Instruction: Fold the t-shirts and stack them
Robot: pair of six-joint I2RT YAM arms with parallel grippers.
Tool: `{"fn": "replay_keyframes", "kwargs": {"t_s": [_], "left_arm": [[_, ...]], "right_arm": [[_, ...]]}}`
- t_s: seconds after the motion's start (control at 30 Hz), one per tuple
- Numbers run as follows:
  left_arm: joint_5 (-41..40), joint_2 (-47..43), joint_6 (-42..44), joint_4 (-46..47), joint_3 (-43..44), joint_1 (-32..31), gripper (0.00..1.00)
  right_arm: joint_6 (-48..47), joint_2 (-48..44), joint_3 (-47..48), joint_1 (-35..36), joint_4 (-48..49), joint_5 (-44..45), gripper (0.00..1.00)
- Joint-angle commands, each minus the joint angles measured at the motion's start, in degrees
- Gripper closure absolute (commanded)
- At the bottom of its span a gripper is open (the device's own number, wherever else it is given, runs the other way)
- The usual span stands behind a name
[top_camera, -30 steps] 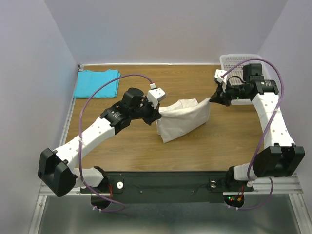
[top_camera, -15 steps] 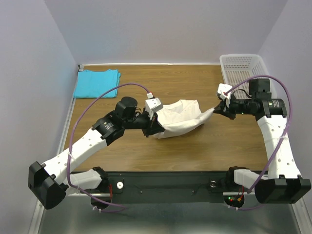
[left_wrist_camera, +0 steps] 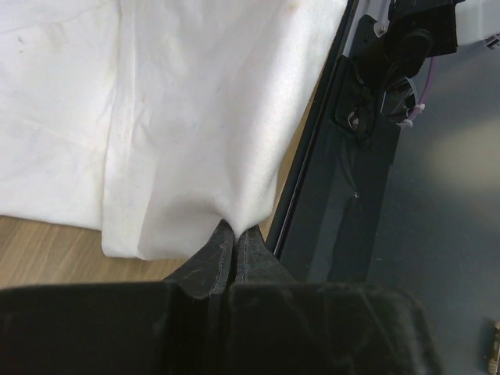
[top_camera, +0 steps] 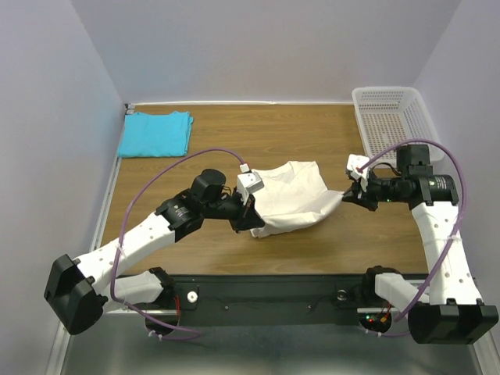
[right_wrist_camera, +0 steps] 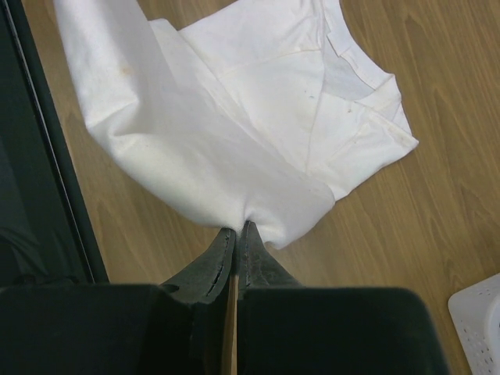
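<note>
Wood table (top_camera: 234, 141), cream shirt (top_camera: 293, 199), seemingly half-folded

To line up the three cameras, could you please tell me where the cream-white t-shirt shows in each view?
Top external: the white t-shirt is mid-picture, held between the left gripper and the right gripper.
Left wrist: the white t-shirt fills the upper left, pinched at bottom centre.
Right wrist: the white t-shirt spreads across the upper middle, pinched at its lower edge.
Shared landmark: the wooden table under it.
</note>
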Motion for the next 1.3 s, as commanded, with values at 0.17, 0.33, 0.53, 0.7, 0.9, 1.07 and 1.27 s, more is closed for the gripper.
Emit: {"fn": "replay_keyframes", "kwargs": {"t_s": [0.17, 0.33, 0.53, 0.7, 0.9, 1.07, 1.27], "left_arm": [[-1.7, 1.6, 3.1, 4.3, 3.8, -0.3, 1.0], [-2.5, 5.2, 6.2, 4.0, 7.5, -0.1, 1.0], [-2.1, 8.6, 8.6, 3.2, 11.6, 0.6, 1.0], [-3.6, 9.1, 10.5, 1.6, 12.1, 2.7, 1.0], [-2.9, 8.9, 11.7, 1.5, 11.1, 6.1, 1.0], [-2.5, 10.7, 12.8, 2.3, 11.6, 8.4, 1.0], [-1.5, 13.2, 13.5, 3.8, 12.9, 11.4, 1.0]], "right_arm": [[2.8, 1.3, 1.2, -0.3, 4.0, 0.0, 0.99], [2.8, 3.8, 2.5, -0.3, 5.0, -0.6, 1.0], [3.7, 6.3, 3.4, -0.3, 6.9, -0.7, 0.99], [4.6, 8.8, 4.0, -0.3, 9.0, -0.4, 0.99], [6.4, 12.6, 5.7, -0.3, 12.5, 0.5, 0.99], [7.5, 16.4, 7.3, -0.3, 15.0, 0.1, 0.99], [8.4, 20.7, 9.3, -0.3, 17.5, 0.7, 0.99]]}}
